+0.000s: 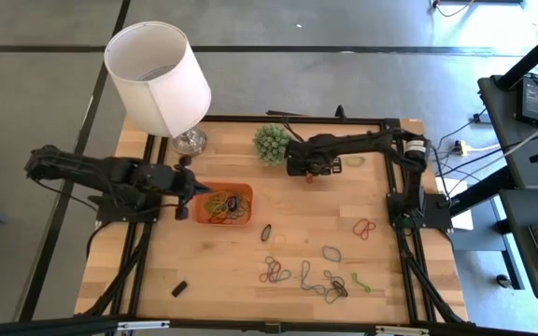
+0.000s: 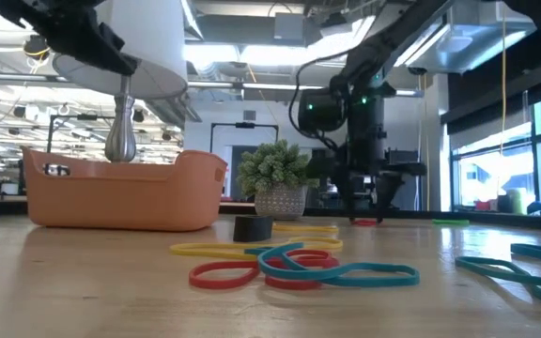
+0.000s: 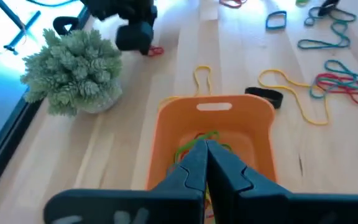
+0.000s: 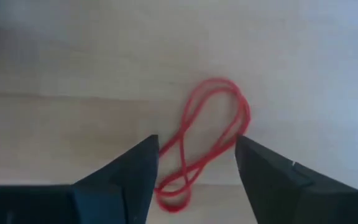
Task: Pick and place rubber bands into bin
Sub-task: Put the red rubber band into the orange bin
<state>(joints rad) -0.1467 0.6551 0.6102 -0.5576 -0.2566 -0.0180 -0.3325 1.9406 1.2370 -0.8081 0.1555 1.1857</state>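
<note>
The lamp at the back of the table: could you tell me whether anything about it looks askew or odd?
No. In the low view the white lampshade is upright, sitting squarely over its glass base. No damage is visible.

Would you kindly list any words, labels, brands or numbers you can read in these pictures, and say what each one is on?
No readable text in any view.
A small pale mark on the orange bin's end wall in the low view is too blurred to read.
The screens on the desk beside the table in the high view are too small to read.
</note>
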